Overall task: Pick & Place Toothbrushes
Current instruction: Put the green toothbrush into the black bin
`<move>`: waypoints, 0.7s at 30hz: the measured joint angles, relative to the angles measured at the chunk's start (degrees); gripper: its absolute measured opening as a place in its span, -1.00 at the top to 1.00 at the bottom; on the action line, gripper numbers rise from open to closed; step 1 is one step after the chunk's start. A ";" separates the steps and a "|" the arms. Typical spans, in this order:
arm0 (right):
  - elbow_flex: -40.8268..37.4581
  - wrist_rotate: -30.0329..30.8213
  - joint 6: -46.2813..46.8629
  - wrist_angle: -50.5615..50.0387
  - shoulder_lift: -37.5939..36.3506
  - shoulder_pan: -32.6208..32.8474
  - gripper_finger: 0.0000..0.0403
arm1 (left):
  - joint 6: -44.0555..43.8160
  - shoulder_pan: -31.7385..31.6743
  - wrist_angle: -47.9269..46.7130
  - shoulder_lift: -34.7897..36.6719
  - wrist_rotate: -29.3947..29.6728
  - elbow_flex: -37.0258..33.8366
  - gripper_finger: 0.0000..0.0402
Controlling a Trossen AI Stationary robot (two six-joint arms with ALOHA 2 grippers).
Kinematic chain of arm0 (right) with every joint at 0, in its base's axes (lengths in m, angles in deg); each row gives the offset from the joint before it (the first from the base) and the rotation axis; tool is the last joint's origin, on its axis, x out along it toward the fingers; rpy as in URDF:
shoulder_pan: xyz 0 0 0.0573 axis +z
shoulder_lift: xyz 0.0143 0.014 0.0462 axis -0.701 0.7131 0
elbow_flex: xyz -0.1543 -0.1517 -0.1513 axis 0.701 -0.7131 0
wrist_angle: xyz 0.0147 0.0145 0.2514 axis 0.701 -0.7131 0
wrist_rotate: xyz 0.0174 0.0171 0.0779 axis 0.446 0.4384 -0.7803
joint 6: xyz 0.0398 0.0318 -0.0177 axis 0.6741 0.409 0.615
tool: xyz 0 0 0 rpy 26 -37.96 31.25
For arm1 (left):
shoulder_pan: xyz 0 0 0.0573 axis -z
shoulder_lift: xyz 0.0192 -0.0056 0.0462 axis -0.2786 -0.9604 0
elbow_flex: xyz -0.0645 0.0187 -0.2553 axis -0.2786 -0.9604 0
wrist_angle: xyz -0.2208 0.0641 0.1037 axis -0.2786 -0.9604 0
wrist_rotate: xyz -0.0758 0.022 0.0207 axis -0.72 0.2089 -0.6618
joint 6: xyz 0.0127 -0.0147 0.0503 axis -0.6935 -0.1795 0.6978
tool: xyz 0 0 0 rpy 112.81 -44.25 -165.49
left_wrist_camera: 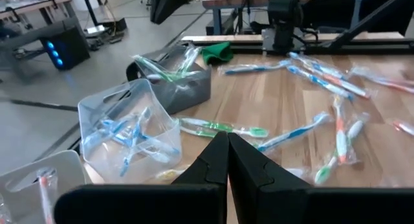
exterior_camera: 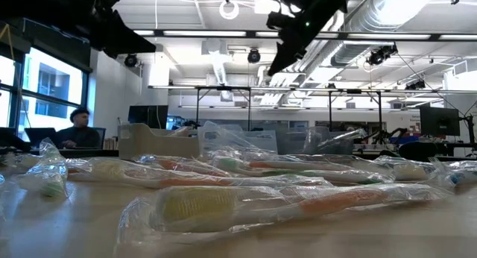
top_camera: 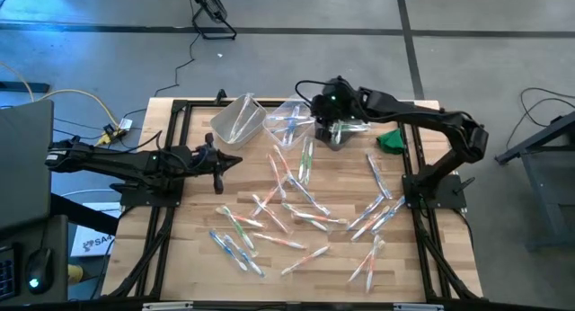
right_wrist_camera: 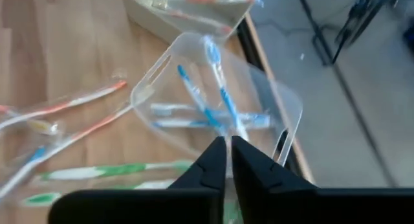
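Open-plan robotics lab, exposed ceiling ducts (exterior_camera: 387, 12), strip lights, monitors (exterior_camera: 440, 121), seated person (exterior_camera: 77, 130) (far desk)

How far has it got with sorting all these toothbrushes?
Early days. A few toothbrushes already lie in the bins: blue ones in the clear bin, green ones in the grey bin, orange ones in a third bin. Nothing is in hand: the right gripper is shut and empty above the clear bin, and the left gripper waits shut at the table's left. Most toothbrushes are scattered on the table.
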 joint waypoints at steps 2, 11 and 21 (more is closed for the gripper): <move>0.00 -0.65 2.93 -2.41 -0.70 -0.04 0.97 | 0.11 0.00 -0.54 -0.02 0.00 0.00 1.00; -3.87 -0.82 10.45 -4.99 -2.83 3.03 0.98 | -0.06 0.00 -0.71 -0.02 0.00 0.00 1.00; -11.48 5.83 19.85 -2.88 -2.83 10.76 0.99 | -0.57 0.00 -0.70 -0.02 -0.37 0.00 1.00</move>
